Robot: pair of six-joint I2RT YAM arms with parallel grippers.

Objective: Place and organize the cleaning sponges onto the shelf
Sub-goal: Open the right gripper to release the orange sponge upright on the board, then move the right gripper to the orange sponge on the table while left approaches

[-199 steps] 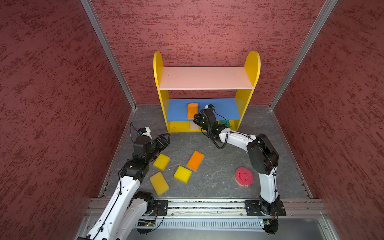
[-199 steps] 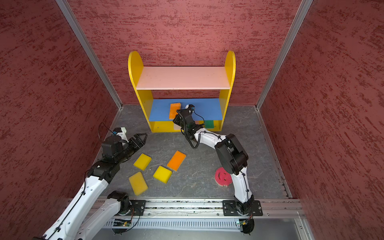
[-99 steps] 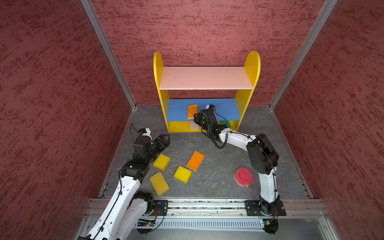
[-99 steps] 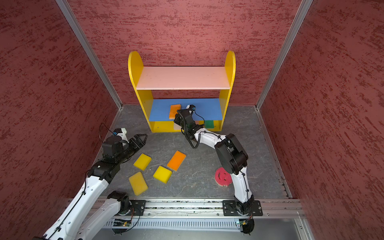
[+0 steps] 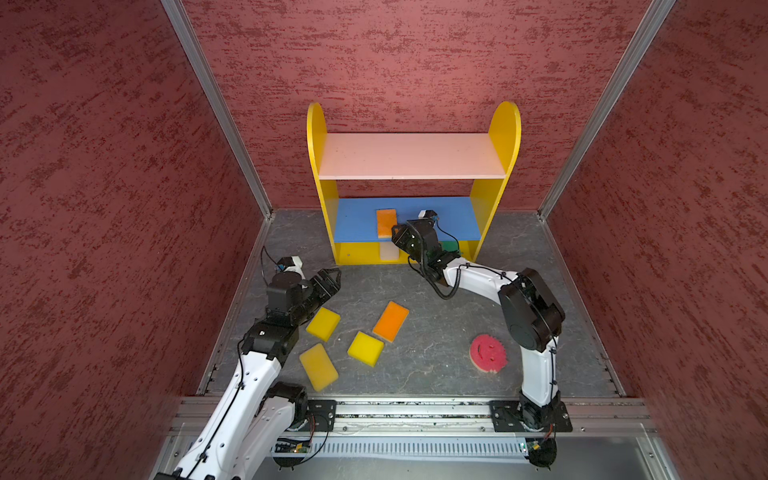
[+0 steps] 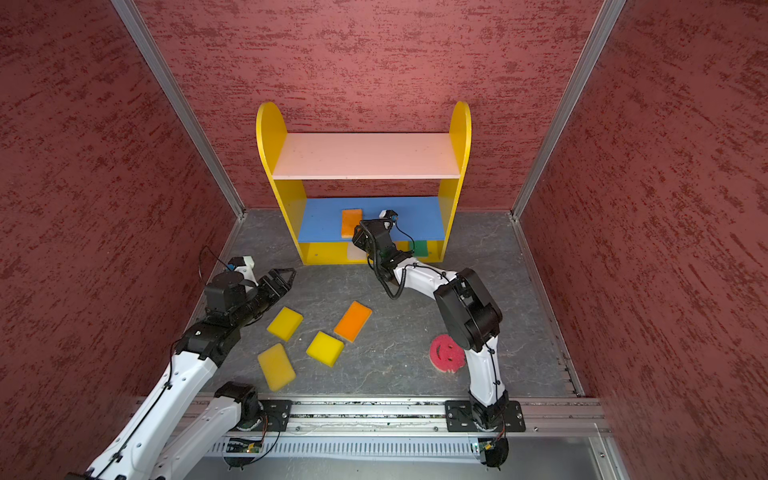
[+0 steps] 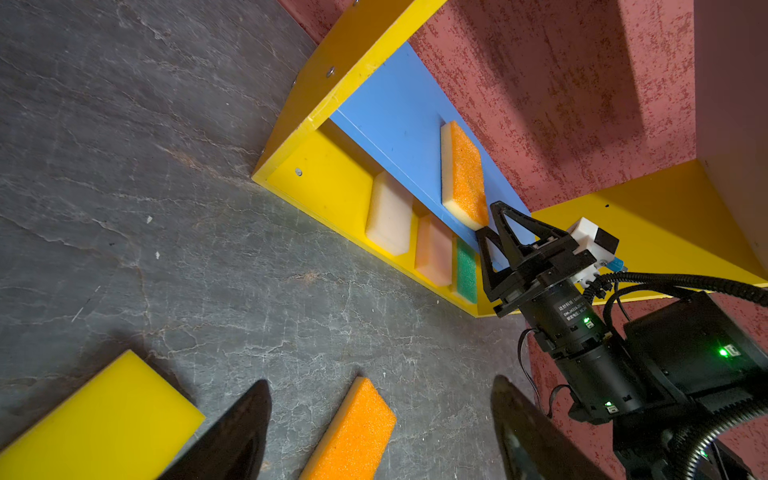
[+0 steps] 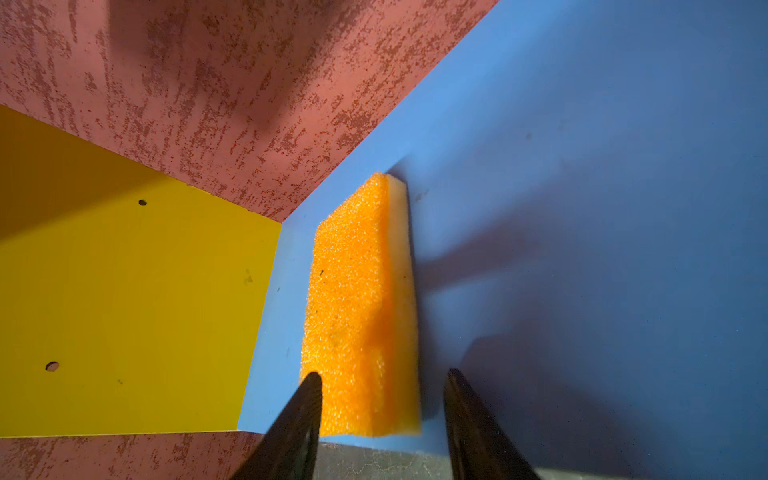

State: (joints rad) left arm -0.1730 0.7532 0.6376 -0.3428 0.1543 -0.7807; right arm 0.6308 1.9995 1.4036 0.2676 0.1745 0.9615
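Note:
The shelf (image 5: 494, 174) stands at the back wall. An orange sponge (image 8: 357, 299) lies on its blue middle board (image 5: 357, 222), near the front edge. My right gripper (image 8: 382, 374) is open, its fingers on either side of that sponge's near end, with a gap showing on one side. On the yellow bottom board lie a cream sponge (image 7: 388, 220), a peach sponge (image 7: 434, 251) and a green sponge (image 7: 466, 270). On the floor lie three yellow sponges (image 5: 323, 323) (image 5: 365, 348) (image 5: 318, 366), an orange sponge (image 5: 390, 321) and a pink smiley sponge (image 5: 488, 353). My left gripper (image 5: 332, 276) hangs open and empty above the floor.
Red textured walls enclose the grey floor (image 5: 415, 370) on three sides. A metal rail (image 5: 395, 409) with both arm bases runs along the front. The right arm's elbow (image 5: 530, 316) hangs just above the pink smiley sponge. The pale pink top board (image 5: 411, 160) is bare.
My right gripper has opened at the orange sponge, which still rests on the blue board. The left arm has not moved.

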